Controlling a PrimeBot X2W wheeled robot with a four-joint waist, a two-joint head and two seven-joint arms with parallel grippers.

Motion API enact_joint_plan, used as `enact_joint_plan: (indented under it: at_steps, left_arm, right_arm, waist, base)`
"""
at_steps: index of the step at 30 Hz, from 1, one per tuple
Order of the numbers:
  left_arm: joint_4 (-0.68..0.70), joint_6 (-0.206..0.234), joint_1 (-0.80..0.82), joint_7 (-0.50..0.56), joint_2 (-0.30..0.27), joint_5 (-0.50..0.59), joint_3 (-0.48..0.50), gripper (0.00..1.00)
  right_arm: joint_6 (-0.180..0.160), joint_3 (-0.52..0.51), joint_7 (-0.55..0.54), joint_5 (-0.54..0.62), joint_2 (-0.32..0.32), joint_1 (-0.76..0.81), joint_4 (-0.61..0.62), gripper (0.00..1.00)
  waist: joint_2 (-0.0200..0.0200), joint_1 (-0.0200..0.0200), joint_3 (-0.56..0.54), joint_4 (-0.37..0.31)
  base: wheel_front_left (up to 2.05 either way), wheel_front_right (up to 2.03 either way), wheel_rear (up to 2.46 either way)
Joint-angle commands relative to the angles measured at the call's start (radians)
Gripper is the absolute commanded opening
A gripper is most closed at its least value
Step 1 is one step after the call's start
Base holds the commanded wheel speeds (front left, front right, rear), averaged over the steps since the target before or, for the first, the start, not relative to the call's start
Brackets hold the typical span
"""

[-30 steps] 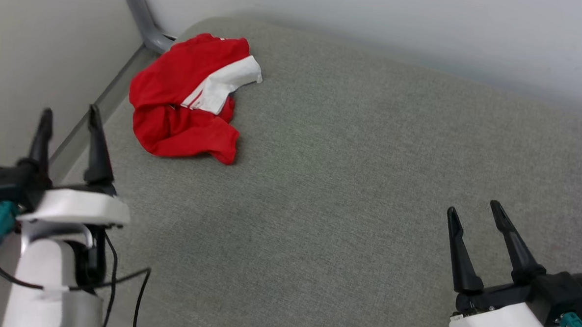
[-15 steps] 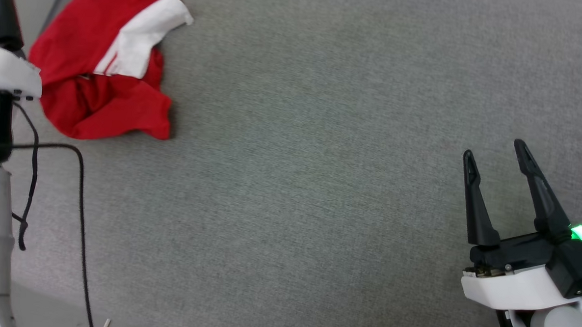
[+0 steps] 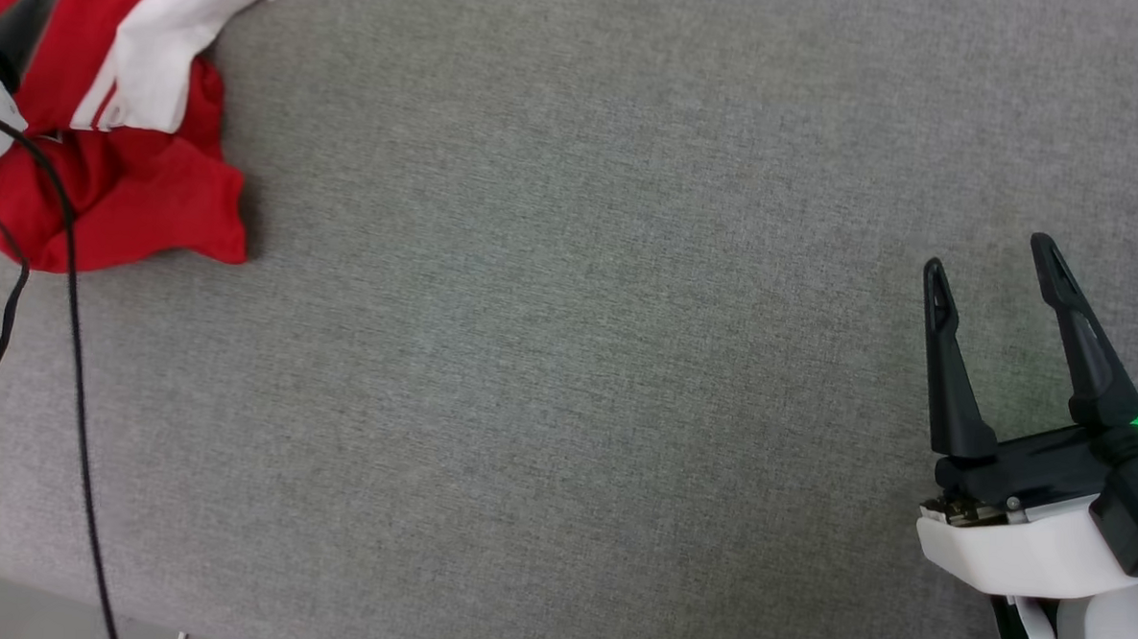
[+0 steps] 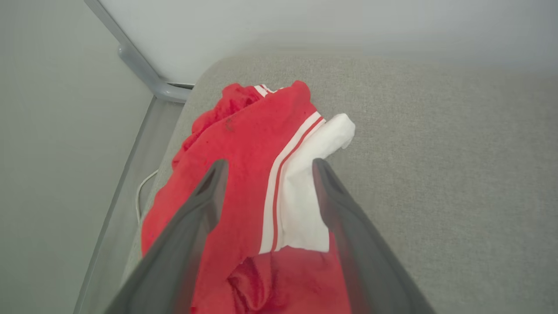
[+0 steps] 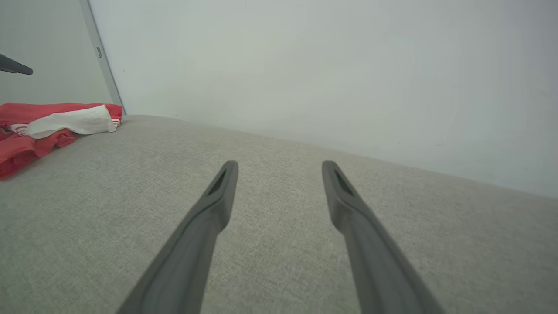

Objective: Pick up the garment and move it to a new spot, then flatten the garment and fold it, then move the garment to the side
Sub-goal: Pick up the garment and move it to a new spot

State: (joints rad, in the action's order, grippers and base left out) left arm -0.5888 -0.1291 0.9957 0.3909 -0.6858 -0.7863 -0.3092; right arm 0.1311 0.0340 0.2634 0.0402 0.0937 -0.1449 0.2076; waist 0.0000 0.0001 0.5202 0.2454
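Note:
The garment (image 3: 151,215) lies crumpled at the top left of the head view, red with a white sleeve (image 3: 168,43) folded across it. In the left wrist view my left gripper (image 4: 269,163) hangs open above the garment (image 4: 244,144), its fingers straddling the striped trim and the sleeve, with nothing gripped. One of its fingers (image 3: 20,22) shows at the head view's left edge. My right gripper (image 3: 989,251) stands open over bare cushion at the lower right, far from the garment. The right wrist view has the open right gripper (image 5: 280,163) and the garment (image 5: 26,144) far left.
The garment rests on a wide grey padded surface (image 3: 567,358) whose rounded corner meets a pale wall. A grey metal bar (image 4: 144,74) runs along the gap beside that corner. A black cable (image 3: 74,336) from my left arm hangs over the surface's left side.
The head camera has tilted down, so the whole picture shifted. My left gripper has reached forward from short of the garment to above it. Both grippers stay open.

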Motion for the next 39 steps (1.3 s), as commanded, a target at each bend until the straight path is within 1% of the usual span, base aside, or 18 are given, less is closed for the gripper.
enact_joint_plan:
  at_steps: [1,4,6,10,14,18,19,20,23,27,30,35,39]
  left_arm:
    - [-0.012,0.000,0.010,0.038,-0.006,-0.025,-0.031,1.00]
    - [-0.037,0.000,0.023,0.115,-0.027,-0.066,-0.088,1.00]
    - [-0.052,0.000,0.030,0.169,-0.032,-0.094,-0.127,1.00]
    - [-0.099,0.000,0.040,0.243,-0.033,-0.145,-0.178,1.00]
    - [-0.148,0.000,0.040,0.290,-0.025,-0.167,-0.236,1.00]
    - [-0.194,0.000,0.022,0.297,-0.004,-0.186,-0.286,1.00]
    - [-0.197,0.000,0.022,0.288,-0.003,-0.189,-0.297,0.45]
    - [-0.197,0.000,0.024,0.276,-0.003,-0.194,-0.305,0.00]
    - [-0.192,0.000,0.045,0.217,-0.032,-0.181,-0.329,0.00]
    - [-0.161,0.000,0.079,0.132,-0.058,-0.166,-0.367,0.00]
    - [-0.122,0.000,0.086,0.090,-0.070,-0.178,-0.404,0.00]
    - [0.001,0.000,0.099,0.050,-0.102,-0.180,-0.492,0.00]
    - [0.116,0.000,0.096,0.017,-0.120,-0.162,-0.565,0.00]
  right_arm:
    - [-0.001,0.000,0.002,0.004,0.008,-0.022,0.007,1.00]
    - [-0.001,0.001,0.002,0.009,0.012,-0.027,0.014,1.00]
    - [-0.001,-0.002,0.002,0.012,0.016,-0.033,0.020,1.00]
    - [-0.001,-0.001,0.002,0.014,0.018,-0.047,0.035,1.00]
    - [-0.001,0.001,0.002,0.014,0.013,-0.054,0.039,1.00]
    - [-0.001,0.004,0.002,0.012,0.010,-0.058,0.031,1.00]
    - [-0.001,0.005,0.002,0.010,0.009,-0.058,0.028,1.00]
    - [-0.001,0.005,0.002,0.008,0.007,-0.058,0.026,1.00]
    - [-0.001,0.010,0.002,0.004,0.004,-0.057,0.019,1.00]
    - [-0.001,0.015,0.002,-0.003,-0.004,-0.040,0.004,1.00]
    - [-0.001,0.018,0.002,-0.011,-0.010,-0.022,-0.010,1.00]
    - [-0.001,0.020,0.002,-0.028,-0.022,0.005,-0.035,1.00]
    - [-0.001,0.026,0.002,-0.036,-0.032,0.024,-0.047,1.00]
  waist:
    - [0.0000,-0.0001,0.019,-0.011]
    - [0.0000,-0.0001,0.044,-0.023]
    - [0.0000,-0.0001,0.062,-0.031]
    - [0.0000,-0.0001,0.095,-0.048]
    - [0.0000,-0.0001,0.113,-0.059]
    - [0.0000,-0.0001,0.111,-0.065]
    - [0.0000,-0.0001,0.106,-0.066]
    - [0.0000,-0.0001,0.100,-0.066]
    - [0.0000,-0.0001,0.072,-0.063]
    - [0.0000,-0.0001,0.014,-0.055]
    - [0.0000,-0.0001,-0.040,-0.046]
    - [0.0000,-0.0001,-0.131,-0.033]
    - [0.0000,-0.0001,-0.182,-0.038]
  base:
    - [0.00,0.00,0.00]
    - [0.00,0.00,0.00]
    - [0.00,0.00,0.00]
    - [0.00,0.00,0.00]
    - [0.00,0.00,0.00]
    - [0.00,0.00,0.00]
    - [0.00,0.00,0.00]
    - [0.00,0.00,0.00]
    - [0.00,0.00,0.00]
    - [0.00,0.00,0.00]
    - [0.00,0.00,0.00]
    - [0.00,0.00,0.00]
    - [0.00,0.00,0.00]
